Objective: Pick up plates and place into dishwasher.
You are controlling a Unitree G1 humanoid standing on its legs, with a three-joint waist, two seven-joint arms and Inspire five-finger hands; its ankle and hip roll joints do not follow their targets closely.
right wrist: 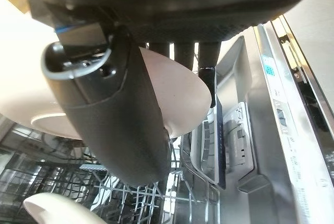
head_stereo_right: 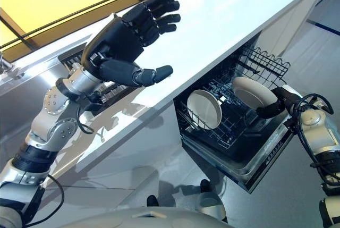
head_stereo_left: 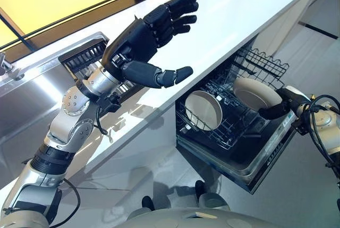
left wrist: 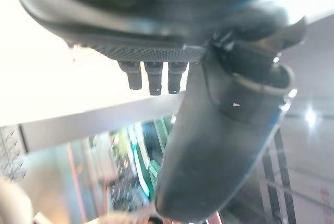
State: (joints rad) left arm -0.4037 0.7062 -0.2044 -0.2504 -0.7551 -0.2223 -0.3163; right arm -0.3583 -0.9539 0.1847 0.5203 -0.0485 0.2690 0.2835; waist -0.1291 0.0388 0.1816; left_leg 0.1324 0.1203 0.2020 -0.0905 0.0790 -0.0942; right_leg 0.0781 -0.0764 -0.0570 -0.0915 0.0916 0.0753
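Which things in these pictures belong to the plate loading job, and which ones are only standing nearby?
Belong to the job:
- plate in the right hand, pinched by the right hand over the rack
- plate in the rack, already standing on edge
- dishwasher rack, pulled out
- left hand, open, raised above the counter

Only nearby:
- white counter
- steel sink
- dark drying rack

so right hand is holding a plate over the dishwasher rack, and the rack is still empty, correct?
Not empty. The right hand does hold a plate over the rack, but another plate already stands in it, as the left eye view shows.
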